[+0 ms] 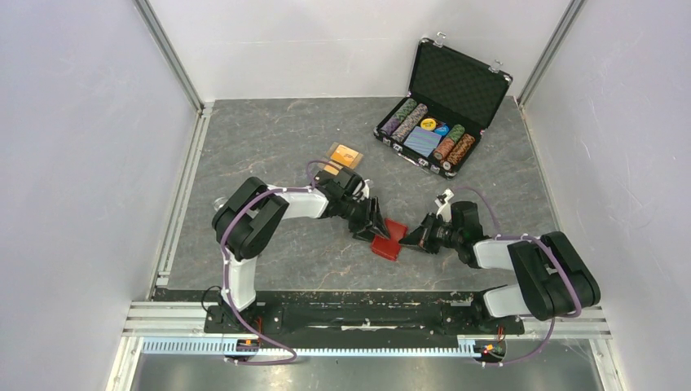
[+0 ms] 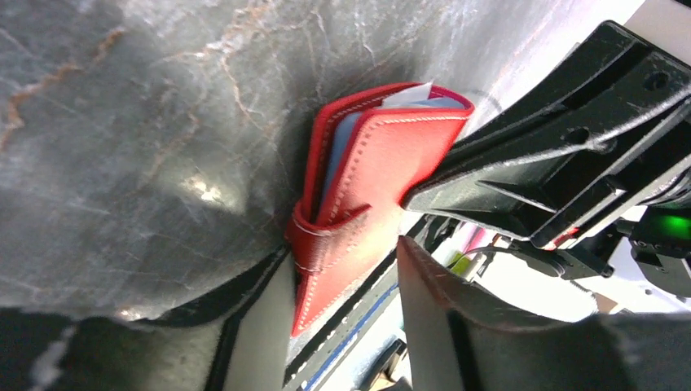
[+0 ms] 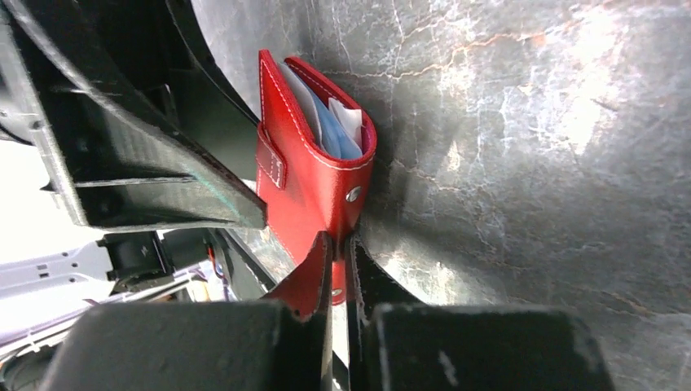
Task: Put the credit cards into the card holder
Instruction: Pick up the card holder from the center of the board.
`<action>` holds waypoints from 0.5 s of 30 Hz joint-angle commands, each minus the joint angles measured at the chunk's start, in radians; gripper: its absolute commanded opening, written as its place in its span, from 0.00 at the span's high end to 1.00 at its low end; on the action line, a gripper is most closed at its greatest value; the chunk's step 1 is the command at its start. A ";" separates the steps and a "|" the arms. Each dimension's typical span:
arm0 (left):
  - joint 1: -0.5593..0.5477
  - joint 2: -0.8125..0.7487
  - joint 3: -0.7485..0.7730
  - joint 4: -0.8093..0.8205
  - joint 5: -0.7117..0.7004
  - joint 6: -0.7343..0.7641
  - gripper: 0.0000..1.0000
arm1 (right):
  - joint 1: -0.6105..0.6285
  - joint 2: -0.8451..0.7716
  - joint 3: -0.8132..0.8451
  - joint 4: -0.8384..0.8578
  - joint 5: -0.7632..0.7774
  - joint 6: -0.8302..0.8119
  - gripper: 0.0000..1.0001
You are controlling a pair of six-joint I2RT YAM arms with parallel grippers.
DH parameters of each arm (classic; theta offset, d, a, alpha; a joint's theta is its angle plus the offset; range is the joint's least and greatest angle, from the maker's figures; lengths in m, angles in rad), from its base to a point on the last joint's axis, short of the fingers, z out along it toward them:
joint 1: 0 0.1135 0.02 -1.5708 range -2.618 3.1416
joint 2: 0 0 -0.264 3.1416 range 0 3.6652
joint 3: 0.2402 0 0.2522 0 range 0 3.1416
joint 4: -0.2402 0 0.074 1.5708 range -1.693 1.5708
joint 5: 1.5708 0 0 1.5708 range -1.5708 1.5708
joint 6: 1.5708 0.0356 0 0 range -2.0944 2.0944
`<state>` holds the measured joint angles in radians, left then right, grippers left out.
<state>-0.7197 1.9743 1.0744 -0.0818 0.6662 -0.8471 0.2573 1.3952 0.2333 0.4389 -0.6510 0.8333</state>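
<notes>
Evidently caught at the opening step, toward the near edge of the table (image 1: 269, 138), with the right gripper (image 3: 340, 240) shut at the studded side and the left gripper (image 2: 342, 252) half-open astride the other cover of the red card holder (image 1: 388, 244). Next, calling for spreading the covers, then fetching the credit cards (image 1: 345, 155), mid-table just beyond. Hidden: pocket depth, card count, firmness of the left hold.

We read no text anywhere. Print on the orange cards (image 1: 346, 155) and far chips (image 1: 453, 147) is too small.
</notes>
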 commanded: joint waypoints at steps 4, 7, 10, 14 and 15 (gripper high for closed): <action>-0.014 -0.171 0.030 -0.191 -0.257 0.082 0.27 | 0.013 -0.097 0.144 -0.169 0.021 -0.137 1.00; -0.008 -0.286 0.056 -0.300 -0.393 0.117 0.20 | 0.014 -0.159 0.213 -0.233 0.047 -0.167 1.00; 0.020 -0.393 0.039 -0.314 -0.446 0.097 0.16 | 0.014 -0.187 0.289 -0.262 0.042 -0.170 1.00; 0.087 -0.536 -0.078 -0.169 -0.383 0.022 0.11 | 0.014 -0.196 0.390 -0.297 0.020 -0.171 1.00; 0.110 -0.571 -0.127 -0.082 -0.339 -0.004 0.11 | 0.014 -0.198 0.409 -0.297 0.014 -0.162 1.00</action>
<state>-0.6724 1.5192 1.0557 -0.3168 0.3031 -0.7944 0.2703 1.2243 0.5465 0.1719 -0.6209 0.6849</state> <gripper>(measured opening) 0.877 0.023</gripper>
